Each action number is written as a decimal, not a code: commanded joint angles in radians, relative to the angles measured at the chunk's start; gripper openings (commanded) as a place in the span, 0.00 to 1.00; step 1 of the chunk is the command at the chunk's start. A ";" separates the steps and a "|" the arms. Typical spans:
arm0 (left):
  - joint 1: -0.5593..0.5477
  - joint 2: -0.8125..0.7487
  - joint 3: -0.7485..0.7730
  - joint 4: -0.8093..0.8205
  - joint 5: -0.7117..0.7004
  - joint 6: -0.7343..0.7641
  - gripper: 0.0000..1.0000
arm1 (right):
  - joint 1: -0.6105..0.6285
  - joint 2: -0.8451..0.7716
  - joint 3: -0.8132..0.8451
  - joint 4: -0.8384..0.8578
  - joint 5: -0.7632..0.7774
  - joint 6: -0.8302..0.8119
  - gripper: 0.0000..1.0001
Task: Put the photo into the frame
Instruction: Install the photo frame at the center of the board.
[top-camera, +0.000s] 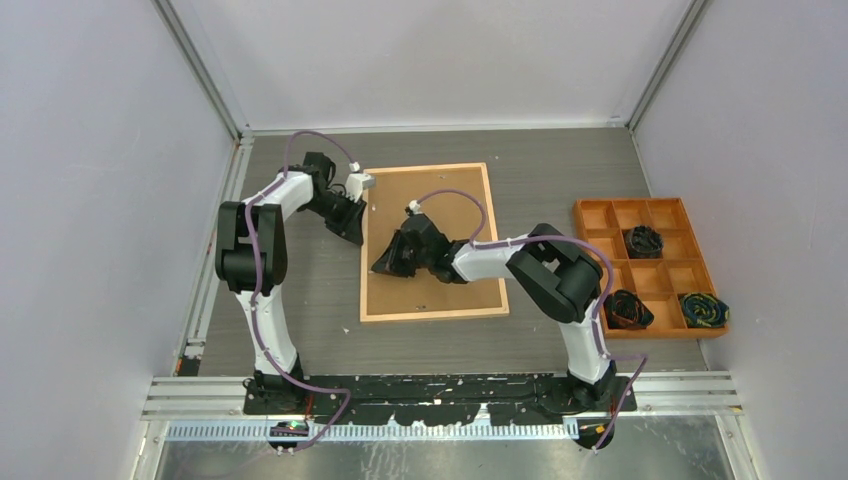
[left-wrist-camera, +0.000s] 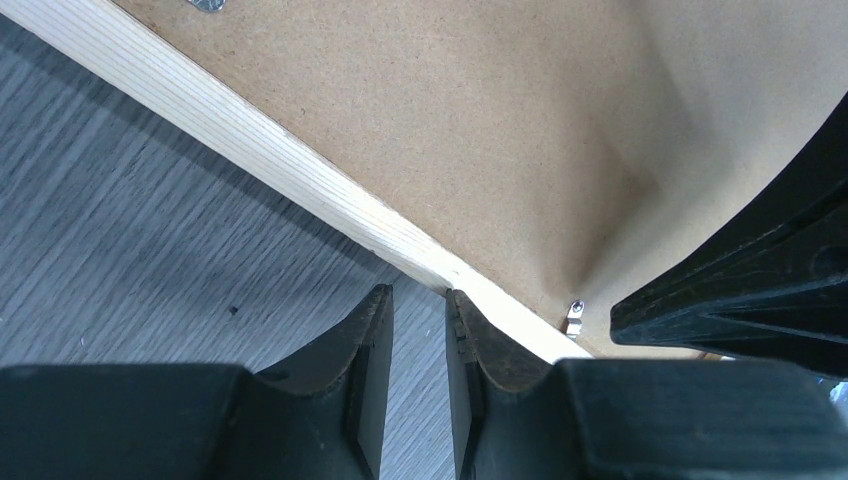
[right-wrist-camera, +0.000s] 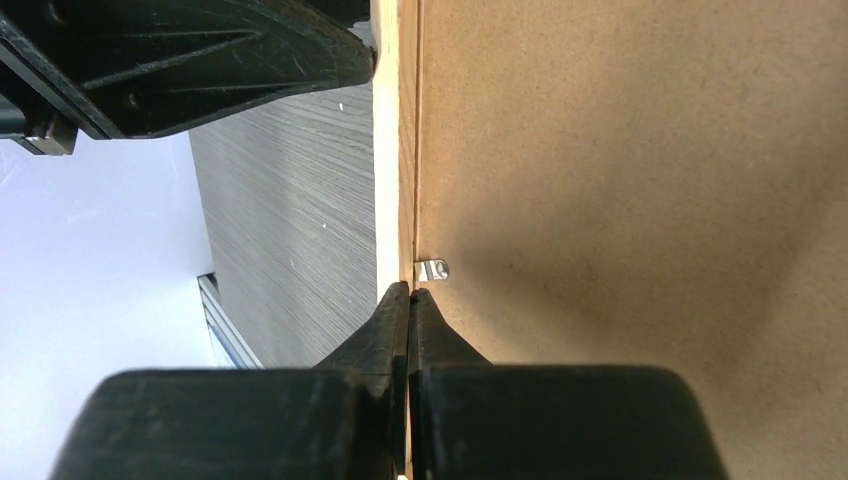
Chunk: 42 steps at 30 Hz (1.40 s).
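Note:
The light-wood frame (top-camera: 430, 168) lies flat on the grey table. Inside it the photo (top-camera: 400, 295) shows only its plain brown board back. My left gripper (top-camera: 358, 235) stands at the frame's left rail (left-wrist-camera: 230, 130). It is open a little with only table showing in the gap (left-wrist-camera: 418, 292), and one fingertip (left-wrist-camera: 462, 303) touches the rail's edge. My right gripper (top-camera: 378, 268) is shut, its tips (right-wrist-camera: 409, 288) on the seam between the rail (right-wrist-camera: 388, 150) and the board (right-wrist-camera: 620, 200), just below a small metal clip (right-wrist-camera: 434, 269).
An orange compartment tray (top-camera: 600, 215) stands at the right with dark bundles (top-camera: 643, 241) in some cells. White walls close in on three sides. A metal rail (top-camera: 440, 400) runs along the near edge by the arm bases.

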 joint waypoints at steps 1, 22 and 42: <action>-0.009 -0.019 -0.005 0.016 -0.048 0.030 0.27 | 0.001 0.016 0.046 0.004 -0.008 0.011 0.01; -0.011 -0.023 -0.013 0.023 -0.059 0.042 0.26 | 0.018 0.066 0.090 -0.055 0.025 0.010 0.01; 0.040 0.019 0.111 -0.020 0.035 -0.011 0.27 | -0.089 -0.107 0.073 -0.010 -0.110 -0.066 0.28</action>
